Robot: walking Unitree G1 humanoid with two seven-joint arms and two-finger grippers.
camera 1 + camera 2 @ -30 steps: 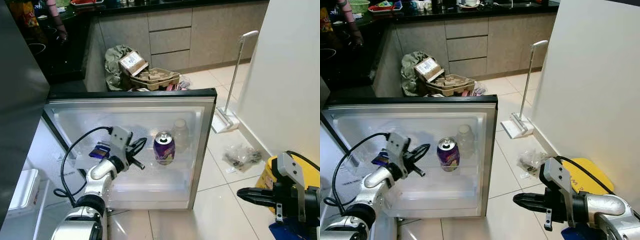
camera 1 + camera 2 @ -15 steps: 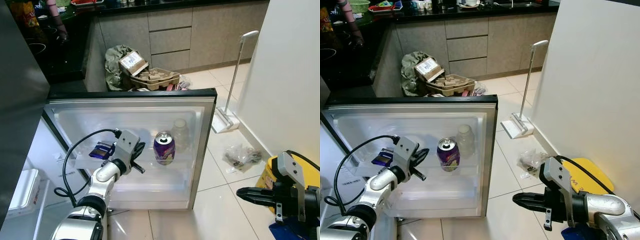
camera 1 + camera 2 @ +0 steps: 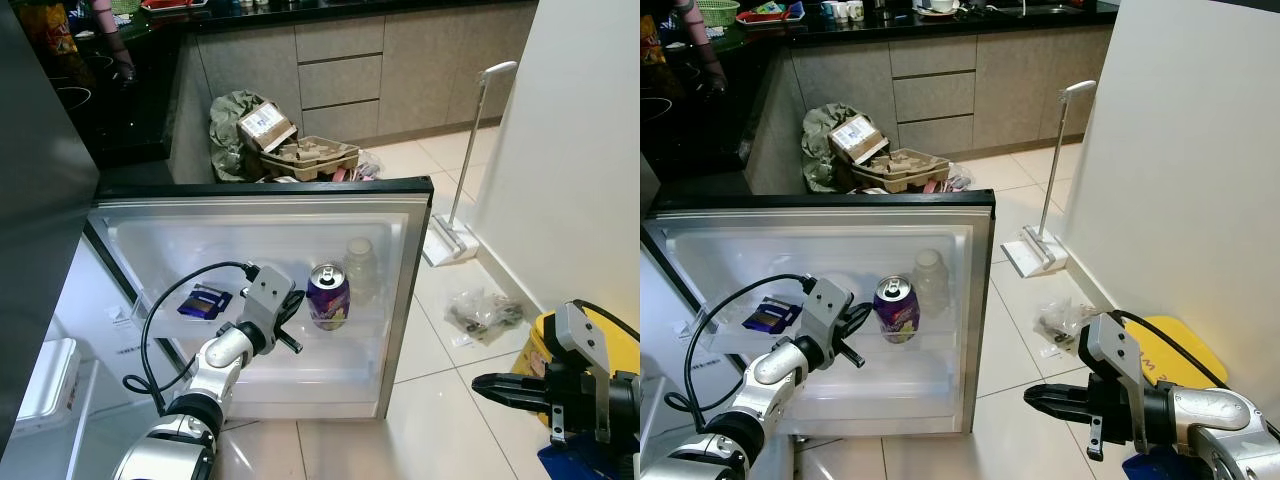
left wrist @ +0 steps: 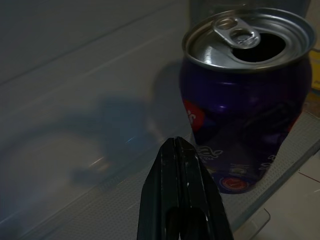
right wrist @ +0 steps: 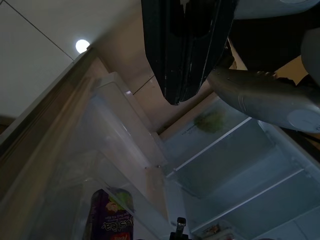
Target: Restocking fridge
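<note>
The purple can (image 3: pixel 328 296) stands upright on the open fridge door's shelf (image 3: pixel 330 352), a clear bottle (image 3: pixel 361 267) just behind, the left gripper (image 3: pixel 289 318) pressed together beside it, the right gripper (image 3: pixel 492 388) likewise closed over floor tiles.

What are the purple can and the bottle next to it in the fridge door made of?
The purple can looks like metal: a shiny silver top with a pull tab, and printed glossy sides. The bottle beside it seems to be clear or cloudy plastic, since it looks see-through and pale, though glass can't be ruled out.
</note>
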